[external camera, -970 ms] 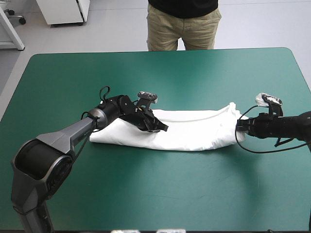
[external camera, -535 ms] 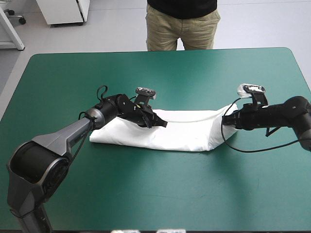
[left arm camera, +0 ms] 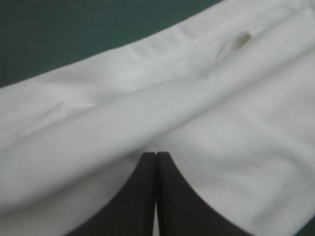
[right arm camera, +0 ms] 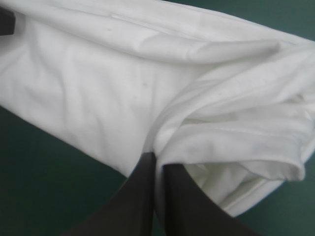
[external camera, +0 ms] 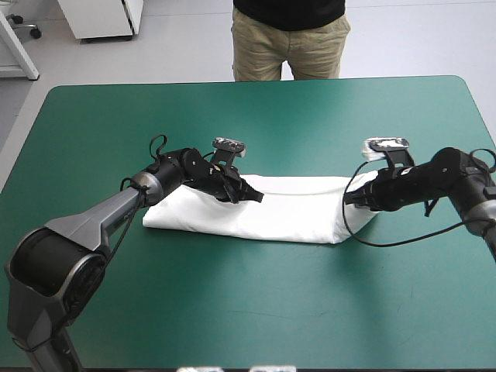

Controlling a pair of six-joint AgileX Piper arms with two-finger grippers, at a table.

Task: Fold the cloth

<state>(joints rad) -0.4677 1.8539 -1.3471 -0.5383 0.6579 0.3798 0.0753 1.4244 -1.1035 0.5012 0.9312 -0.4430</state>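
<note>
The white T-shirt lies as a long folded band across the middle of the teal-green table. My left gripper sits at the band's far edge, left of its middle. In the left wrist view that gripper is shut, its tips just above the T-shirt. My right gripper holds the band's right end, which is raised and bunched. In the right wrist view it is shut on a gathered fold of the T-shirt.
The teal-green cover shows on every side of the shirt. The near and far table edges are well away from both grippers.
My right gripper has moved left toward the left one, carrying the shirt's right end with it, so the band is shorter. The left gripper has shifted slightly toward the far left.
</note>
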